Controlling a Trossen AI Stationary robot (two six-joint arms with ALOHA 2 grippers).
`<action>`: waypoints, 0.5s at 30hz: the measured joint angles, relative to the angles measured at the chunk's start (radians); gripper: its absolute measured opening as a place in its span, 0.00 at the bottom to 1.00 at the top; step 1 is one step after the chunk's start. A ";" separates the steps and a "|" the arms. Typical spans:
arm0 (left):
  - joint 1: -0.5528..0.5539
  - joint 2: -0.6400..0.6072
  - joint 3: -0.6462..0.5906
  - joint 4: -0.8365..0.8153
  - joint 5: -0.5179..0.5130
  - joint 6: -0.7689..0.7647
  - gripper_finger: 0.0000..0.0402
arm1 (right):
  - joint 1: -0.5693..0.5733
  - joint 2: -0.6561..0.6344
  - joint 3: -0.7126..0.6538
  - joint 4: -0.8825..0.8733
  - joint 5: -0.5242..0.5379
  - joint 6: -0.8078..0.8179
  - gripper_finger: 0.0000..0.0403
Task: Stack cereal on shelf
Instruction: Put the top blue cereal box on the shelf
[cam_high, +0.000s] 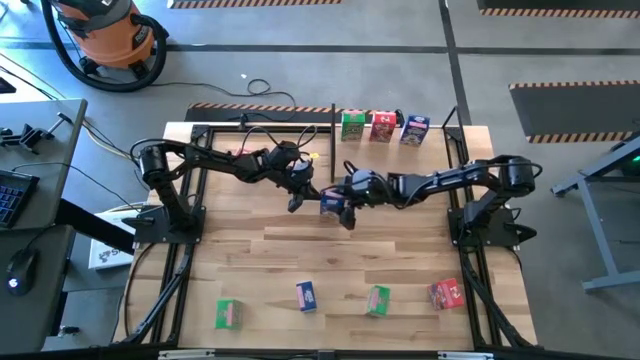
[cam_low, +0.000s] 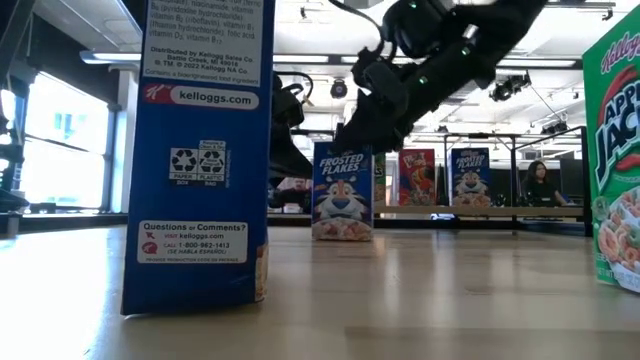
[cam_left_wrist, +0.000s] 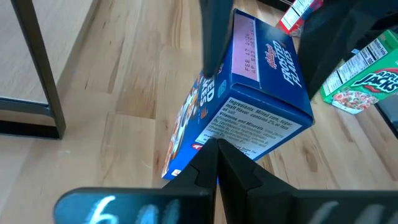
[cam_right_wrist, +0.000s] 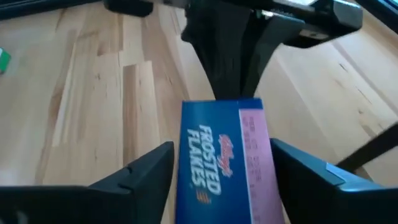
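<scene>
A blue Frosted Flakes cereal box (cam_high: 332, 203) stands at the table's middle, and in the low view its lower end (cam_low: 342, 236) looks to rest on the wood. My left gripper (cam_left_wrist: 215, 157) is shut, with its tips against the box. My right gripper (cam_right_wrist: 222, 163) is open and comes from the table's right. Its fingers stand on either side of the box, and I cannot tell whether they touch it. The shelf (cam_high: 330, 118) runs along the far edge and holds green (cam_high: 352, 126), red (cam_high: 383, 127) and blue (cam_high: 415, 130) boxes. My left gripper's shut fingertips meet the blue box at its narrow fine-print panel (cam_left_wrist: 249, 127), coming from the table's left and slanting down. In the right wrist view they sit at the box's far end (cam_right_wrist: 231, 102). Whether they pinch a flap or only press, I cannot tell.
Several boxes stand along the near edge: green (cam_high: 228, 314), blue (cam_high: 306, 296), green (cam_high: 378, 300), red (cam_high: 446, 293). In the low view the near blue (cam_low: 195, 150) and green (cam_low: 615, 150) boxes loom large. Bare wood lies between these boxes and the grippers.
</scene>
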 joint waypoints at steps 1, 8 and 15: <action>0.000 0.000 0.000 0.000 0.000 0.001 0.00 | 0.000 0.000 0.016 -0.021 0.000 0.000 0.59; 0.014 0.000 0.000 -0.001 0.001 0.018 0.00 | 0.000 0.000 0.121 -0.196 -0.001 -0.016 0.50; 0.024 0.000 0.000 0.000 0.001 0.027 0.00 | -0.002 0.003 0.218 -0.413 -0.030 0.024 0.50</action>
